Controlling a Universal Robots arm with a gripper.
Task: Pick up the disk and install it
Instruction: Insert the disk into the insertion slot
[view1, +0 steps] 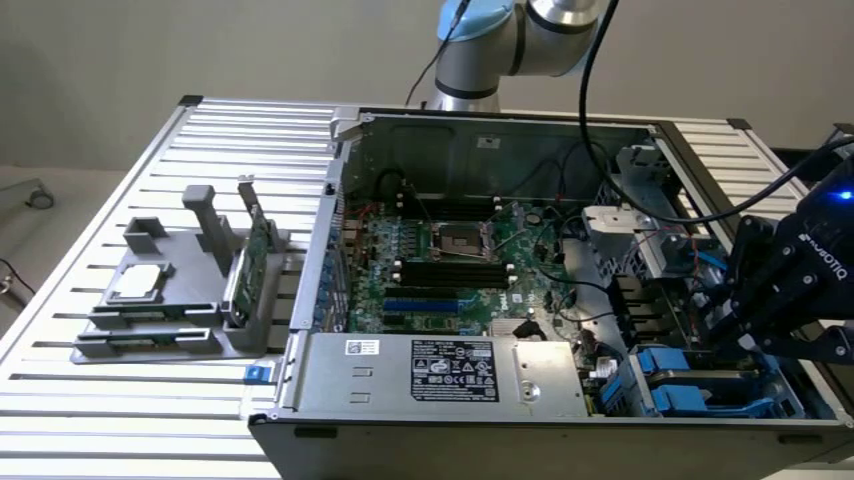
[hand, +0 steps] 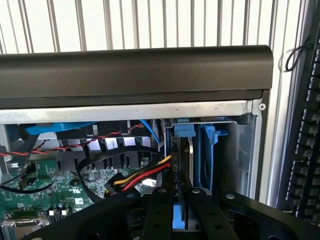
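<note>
**Disk held on edge at the drive bay**

The disk (hand: 182, 132) stands on edge in the bay (hand: 235, 150) at the case's front corner, on the exterior view's right. Seen along its thin side, it shows a blue plastic tab, a dark strip and a sliver of bright metal. The claw (hand: 181, 200) is closed on it: two black, bolted fingers (hand: 161, 210) press its flat faces from either side, with blue plastic showing between them. Held upright this way, the disk probably lines up with the bay's narrow vertical slot, and a grip on the broad faces keeps it from twisting.

Just beside it sits a second blue carrier (hand: 210, 150), also upright, against the bay's dull grey sheet-metal wall. Red, yellow and black cables (hand: 145, 172) loop close to the slot; they look soft and loose, and seem to be routed there to reach the drives.

Farther out lies the green motherboard (view1: 454, 260), flat in the open case (view1: 534, 445), next to a boxy, labelled steel power supply (view1: 441, 365). The case rests on a ribbed aluminium table (view1: 200, 130).
</note>
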